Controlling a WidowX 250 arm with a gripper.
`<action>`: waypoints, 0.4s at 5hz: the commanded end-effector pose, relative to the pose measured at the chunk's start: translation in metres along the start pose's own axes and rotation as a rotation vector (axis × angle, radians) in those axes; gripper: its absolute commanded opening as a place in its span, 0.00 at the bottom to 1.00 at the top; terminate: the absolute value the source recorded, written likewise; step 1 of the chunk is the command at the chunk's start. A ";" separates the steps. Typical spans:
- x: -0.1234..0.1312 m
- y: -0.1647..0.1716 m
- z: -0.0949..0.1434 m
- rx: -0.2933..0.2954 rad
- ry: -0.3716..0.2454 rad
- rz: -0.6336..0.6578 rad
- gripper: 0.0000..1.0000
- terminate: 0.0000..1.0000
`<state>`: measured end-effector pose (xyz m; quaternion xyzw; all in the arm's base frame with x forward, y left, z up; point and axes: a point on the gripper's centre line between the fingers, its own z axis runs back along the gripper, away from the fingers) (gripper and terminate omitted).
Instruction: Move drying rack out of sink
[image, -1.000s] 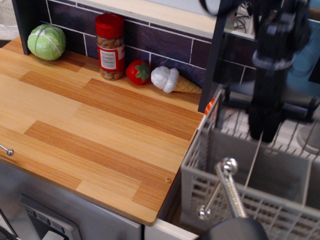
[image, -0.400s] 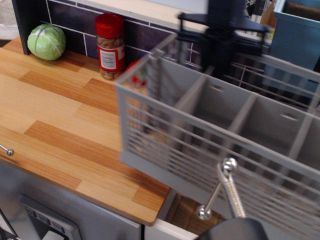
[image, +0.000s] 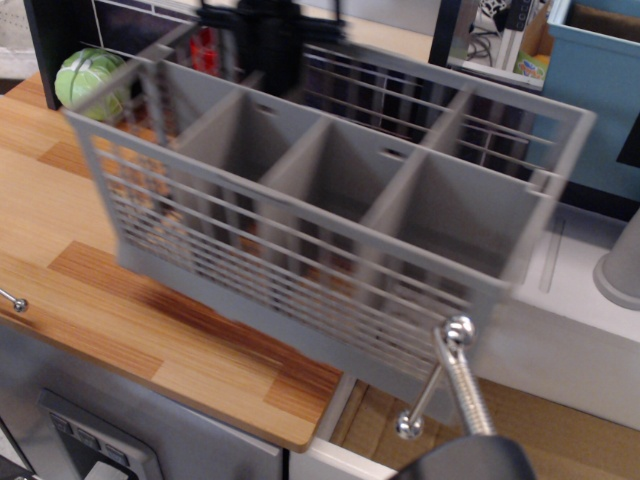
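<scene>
Item: large grey slatted plastic drying rack (image: 330, 235), lifted over the wooden countertop (image: 70, 250).
Long axis runs left-right; black gripper (image: 265, 40) grips its middle lengthwise divider (closure blurred, cannot tell); white sink (image: 590, 340) lies right.

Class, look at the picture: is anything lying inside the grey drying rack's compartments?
No: the drying rack shows only bare grey dividers and walls, with nothing in the compartments that can be seen.

A green cabbage (image: 88, 77) sits on the striped wooden countertop (image: 100, 290).
</scene>
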<state>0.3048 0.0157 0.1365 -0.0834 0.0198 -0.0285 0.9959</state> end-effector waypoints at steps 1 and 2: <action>0.005 0.079 0.051 0.069 -0.084 -0.014 0.00 0.00; 0.008 0.110 0.043 0.148 -0.087 -0.002 0.00 1.00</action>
